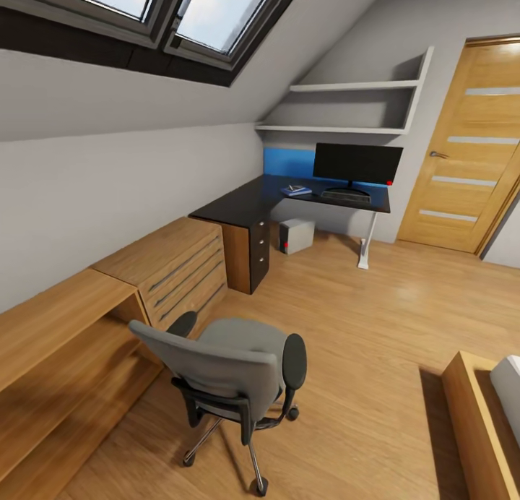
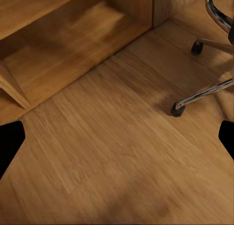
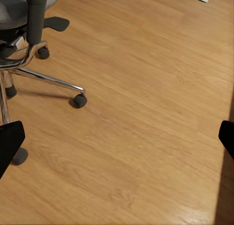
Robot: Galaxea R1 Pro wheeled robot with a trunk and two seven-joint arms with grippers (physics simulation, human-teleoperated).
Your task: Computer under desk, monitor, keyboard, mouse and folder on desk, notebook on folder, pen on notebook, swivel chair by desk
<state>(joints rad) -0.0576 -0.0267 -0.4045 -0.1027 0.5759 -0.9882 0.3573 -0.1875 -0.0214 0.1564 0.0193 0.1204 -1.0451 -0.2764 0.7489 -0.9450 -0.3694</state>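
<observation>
The grey swivel chair (image 1: 230, 366) stands in the foreground on the wood floor, far from the black L-shaped desk (image 1: 238, 207) in the far corner; its visible seat is bare. On the desk, the monitor (image 1: 357, 163) stands upright with the keyboard (image 1: 345, 194) in front of it. To their left lies a flat blue folder (image 1: 296, 191) with something small on top; I cannot make out the notebook, pen or mouse. The computer (image 1: 296, 235) sits on the floor under the desk. My left gripper (image 2: 117, 139) and right gripper (image 3: 117, 141) hang open over the floor, beside the chair's base (image 3: 46, 78).
A light wood drawer unit (image 1: 177, 265) and a low wooden shelf unit run along the left wall. A wooden door (image 1: 466, 149) is at the back right, and a wooden bed frame corner (image 1: 477, 413) at the lower right. Chair wheels (image 2: 178, 109) are close to both grippers.
</observation>
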